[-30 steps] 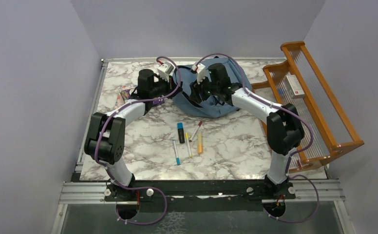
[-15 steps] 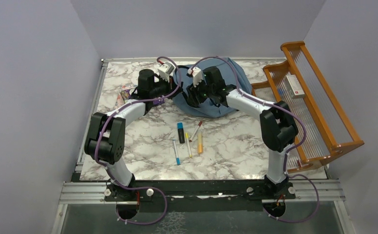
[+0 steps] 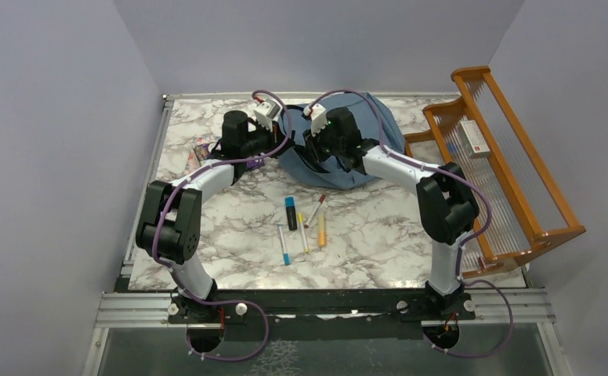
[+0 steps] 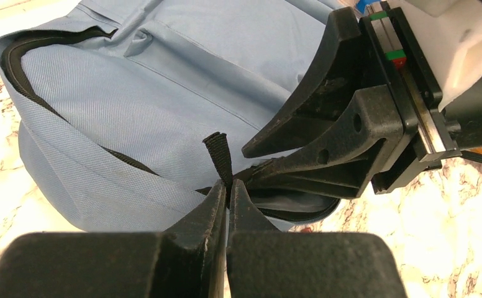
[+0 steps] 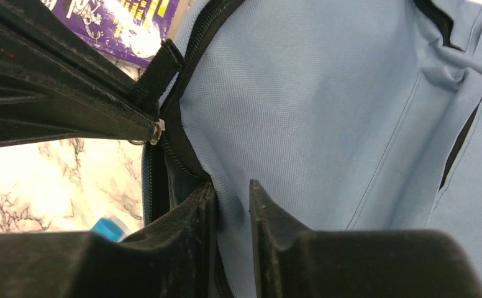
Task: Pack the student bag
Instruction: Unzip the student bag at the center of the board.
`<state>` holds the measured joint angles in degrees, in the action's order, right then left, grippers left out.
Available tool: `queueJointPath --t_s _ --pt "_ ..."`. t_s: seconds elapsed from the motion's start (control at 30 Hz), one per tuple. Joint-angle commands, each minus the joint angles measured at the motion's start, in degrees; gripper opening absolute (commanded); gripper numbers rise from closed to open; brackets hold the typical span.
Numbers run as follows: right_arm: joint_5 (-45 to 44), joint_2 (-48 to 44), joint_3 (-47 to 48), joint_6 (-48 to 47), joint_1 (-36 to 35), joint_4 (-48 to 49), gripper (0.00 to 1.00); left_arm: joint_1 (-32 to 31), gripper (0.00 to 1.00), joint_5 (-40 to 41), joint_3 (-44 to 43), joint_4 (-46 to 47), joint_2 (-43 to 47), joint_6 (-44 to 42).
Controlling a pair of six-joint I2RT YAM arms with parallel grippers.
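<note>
Markers [image 3: 305, 223] lie loose mid-counter [image 3: 222, 227]. Behind them the student bag [image 3: 379, 117] lies at far centre, zipper partly open. Left pincer [image 4: 227, 186] is clenched on the black pull tab [image 4: 217, 155] at the bag's left edge. Right pincer [image 5: 229, 198] is just beside it, nipping bag fabric by the zipper. Orange rack [image 3: 504, 157] stands at the right edge.
</note>
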<state>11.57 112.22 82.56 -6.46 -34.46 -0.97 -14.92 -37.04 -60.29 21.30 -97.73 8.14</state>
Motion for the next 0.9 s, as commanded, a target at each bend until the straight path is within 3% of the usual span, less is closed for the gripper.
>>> queueJointPath --t_s 0.0,0.17,0.57,0.87 --pt "0.5 -0.9 -1.7 0.5 -0.3 5.3 0.23 -0.4 0.0 -2.7 -2.0 3.0 0.5 1.1" --pt "9.9 -3.3 -4.2 -2.9 -0.4 3.3 0.01 -0.3 0.0 -1.9 -2.1 3.1 1.0 1.9" --pt "12.9 -15.4 -15.9 -8.8 -0.4 -1.7 0.01 -0.3 0.0 5.2 -4.3 4.6 0.7 5.1" --pt "6.3 -22.1 -20.3 -9.9 -0.3 -4.1 0.01 0.5 0.0 12.0 -8.6 4.3 -0.7 3.6"
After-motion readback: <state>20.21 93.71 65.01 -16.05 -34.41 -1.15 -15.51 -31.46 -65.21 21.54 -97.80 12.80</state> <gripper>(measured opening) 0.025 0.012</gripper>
